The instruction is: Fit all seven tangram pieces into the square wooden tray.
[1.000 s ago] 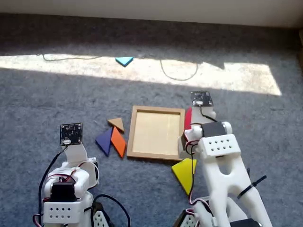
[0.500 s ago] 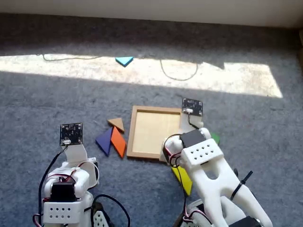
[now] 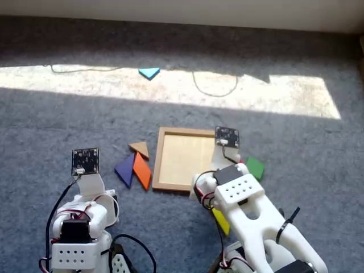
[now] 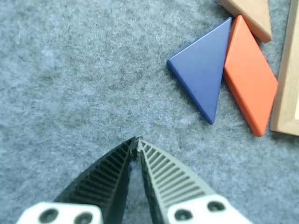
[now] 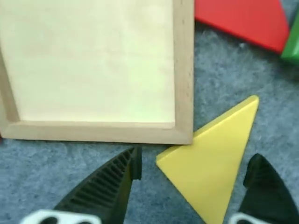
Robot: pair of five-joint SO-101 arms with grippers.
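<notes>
The square wooden tray (image 3: 160,159) lies on the carpet with nothing in it. Left of it sit a tan triangle (image 3: 140,149), a blue triangle (image 3: 124,169) and an orange parallelogram (image 3: 142,171). A yellow triangle (image 5: 215,158) lies at the tray's near right corner (image 5: 183,135), and my right gripper (image 5: 196,168) hangs open astride it. Beyond it are a red piece (image 5: 243,18) and a green piece (image 3: 255,168). A light blue triangle (image 3: 149,73) lies far back in the sunlight. My left gripper (image 4: 136,142) is shut on nothing, short of the blue triangle (image 4: 203,77).
Grey carpet covers the floor, with a sunlit band across the back. A thin cable (image 3: 215,91) loops through that band behind the tray. The right arm (image 3: 250,216) covers much of the yellow triangle in the high view.
The right arm has swung left and nearer from the red piece to the tray's near right corner, uncovering the green piece. The left arm has kept still.
</notes>
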